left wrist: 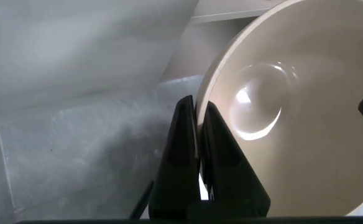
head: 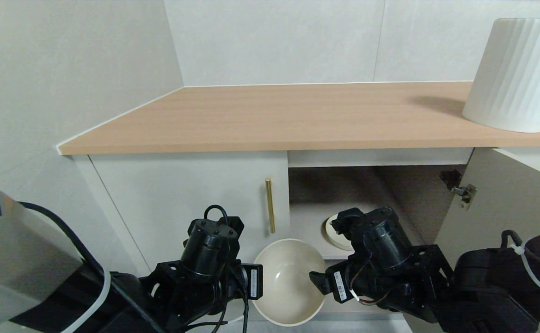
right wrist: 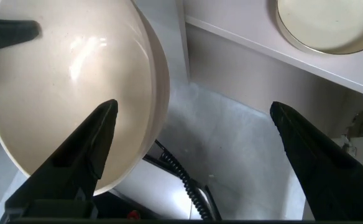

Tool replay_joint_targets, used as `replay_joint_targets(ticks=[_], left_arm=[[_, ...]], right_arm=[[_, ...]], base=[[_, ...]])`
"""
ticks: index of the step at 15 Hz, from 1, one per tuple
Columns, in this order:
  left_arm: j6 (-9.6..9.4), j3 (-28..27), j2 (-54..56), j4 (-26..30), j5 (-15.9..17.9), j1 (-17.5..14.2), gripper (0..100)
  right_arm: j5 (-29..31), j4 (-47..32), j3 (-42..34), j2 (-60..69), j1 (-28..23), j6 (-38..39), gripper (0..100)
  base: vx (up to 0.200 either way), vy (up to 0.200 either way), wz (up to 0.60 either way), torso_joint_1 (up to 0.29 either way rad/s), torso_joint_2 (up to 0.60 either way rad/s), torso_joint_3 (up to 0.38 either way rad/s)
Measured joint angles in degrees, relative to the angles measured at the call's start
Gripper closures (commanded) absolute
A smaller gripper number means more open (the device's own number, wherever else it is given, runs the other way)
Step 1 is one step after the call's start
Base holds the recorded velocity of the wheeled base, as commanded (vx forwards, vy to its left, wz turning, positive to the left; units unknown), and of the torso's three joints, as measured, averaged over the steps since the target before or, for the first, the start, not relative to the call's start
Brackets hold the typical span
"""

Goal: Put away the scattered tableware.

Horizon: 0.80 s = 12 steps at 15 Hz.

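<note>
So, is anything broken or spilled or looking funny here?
Nothing looks broken or spilled. The bowl is whole and empty, pinched at its rim by the left gripper. The right gripper is open near it. A plate lies flat in the open cabinet.

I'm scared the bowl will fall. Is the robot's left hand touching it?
Touching. The left wrist view shows the left hand shut on the rim of the cream bowl, one finger inside and one outside.

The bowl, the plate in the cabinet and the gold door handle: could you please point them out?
bowl (head: 287, 284): head view, inside bottom.
plate (right wrist: 330, 22): right wrist view, flat centre.
door handle (head: 270, 206): head view, middle of the bar.
</note>
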<state>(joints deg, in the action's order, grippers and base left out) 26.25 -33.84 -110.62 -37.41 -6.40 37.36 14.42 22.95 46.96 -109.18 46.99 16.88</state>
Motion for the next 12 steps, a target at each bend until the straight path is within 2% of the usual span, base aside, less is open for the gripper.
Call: replay_joint_targets(ticks=[1,2,12], left_arm=[[0.0,0.0,0.0,0.0,0.0,0.0,100],[0.0,0.0,0.0,0.0,0.0,0.0,100],[0.02,0.0,-0.1,-0.1,0.2,0.0,100]], right_arm=[[0.0,0.0,0.0,0.0,0.0,0.0,0],[0.0,0.0,-0.1,0.0,0.0,0.0,100],[-0.2,0.2,-0.3,-0.5,0.0,0.0,100]], base=[[0.0,0.0,0.0,0.0,0.0,0.0],[0.0,0.0,0.0,0.0,0.0,0.0],[0.0,0.0,0.0,0.0,0.0,0.0]])
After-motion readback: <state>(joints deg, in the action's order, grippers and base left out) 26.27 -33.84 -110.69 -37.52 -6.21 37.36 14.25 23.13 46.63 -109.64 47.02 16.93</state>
